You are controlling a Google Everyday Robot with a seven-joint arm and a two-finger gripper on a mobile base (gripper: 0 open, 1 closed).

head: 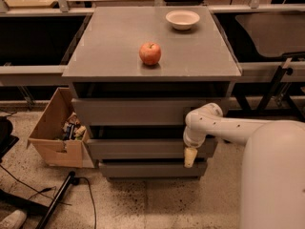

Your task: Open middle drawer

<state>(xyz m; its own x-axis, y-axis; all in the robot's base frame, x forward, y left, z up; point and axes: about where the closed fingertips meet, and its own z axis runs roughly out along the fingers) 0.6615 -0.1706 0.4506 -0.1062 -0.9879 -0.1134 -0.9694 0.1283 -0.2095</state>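
Observation:
The grey cabinet has three stacked drawers. The middle drawer [138, 148] is a wide flat grey front between the taller top drawer [128, 111] and the smaller bottom drawer [143, 169]. It looks closed or nearly closed, with a dark gap above it. My gripper [190, 156] hangs from the white arm [224, 125] at the right end of the middle drawer's front, its cream finger pointing down over the drawer's lower edge.
A red apple [150, 53] and a white bowl [182, 19] sit on the cabinet top [109, 42]. An open cardboard box [57, 130] with clutter stands on the floor at the left. Black cables [57, 199] lie on the floor at the front left.

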